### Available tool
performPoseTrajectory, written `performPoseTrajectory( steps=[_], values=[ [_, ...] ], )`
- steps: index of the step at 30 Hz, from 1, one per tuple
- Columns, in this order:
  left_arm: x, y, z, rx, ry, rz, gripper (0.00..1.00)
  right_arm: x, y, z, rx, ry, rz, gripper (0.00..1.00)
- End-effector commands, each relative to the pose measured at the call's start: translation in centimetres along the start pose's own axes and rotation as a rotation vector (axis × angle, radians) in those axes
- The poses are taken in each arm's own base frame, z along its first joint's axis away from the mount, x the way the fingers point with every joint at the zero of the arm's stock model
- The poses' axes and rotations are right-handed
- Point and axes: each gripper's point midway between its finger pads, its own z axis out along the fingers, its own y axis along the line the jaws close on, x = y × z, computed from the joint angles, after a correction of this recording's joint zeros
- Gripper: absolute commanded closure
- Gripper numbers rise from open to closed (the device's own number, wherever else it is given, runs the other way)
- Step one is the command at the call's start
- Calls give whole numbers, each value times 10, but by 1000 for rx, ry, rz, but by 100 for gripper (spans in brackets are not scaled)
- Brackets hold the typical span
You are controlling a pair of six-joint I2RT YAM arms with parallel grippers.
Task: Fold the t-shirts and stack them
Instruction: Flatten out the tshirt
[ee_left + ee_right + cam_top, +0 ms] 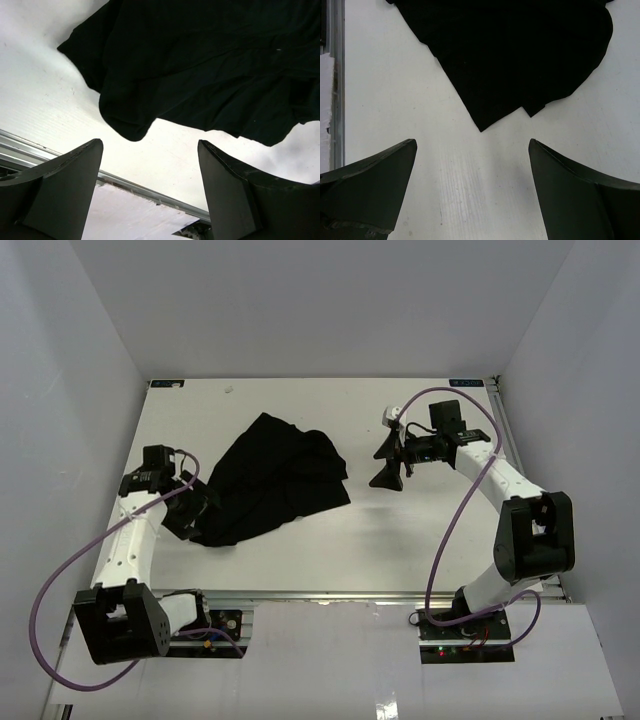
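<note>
Currently the crumpled black t-shirt (275, 480) lies left of the counter's (400, 550) middle, nearer the left edge than the right. The left gripper (185, 515), spread wide and empty, sits just beside the shirt's near-left hem. The right gripper (388, 475), equally wide and empty, hangs near its right side, apart from the cloth.

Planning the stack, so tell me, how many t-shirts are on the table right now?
1. A crumpled black t-shirt lies left of centre on the table, between the open left hand and open right hand, held by neither. Another could hide in its folds.
</note>
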Motion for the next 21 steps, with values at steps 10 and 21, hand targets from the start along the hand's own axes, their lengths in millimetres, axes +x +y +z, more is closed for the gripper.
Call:
performPoseTrajectory(
  steps=[10, 21],
  values=[
    [-3, 15, 34, -15, -56, -42, 19, -13, -13, 3, 4, -19, -18, 0],
    [-16, 29, 47, -64, -90, -16, 26, -7, -17, 5, 8, -2, 3, 0]
  ],
)
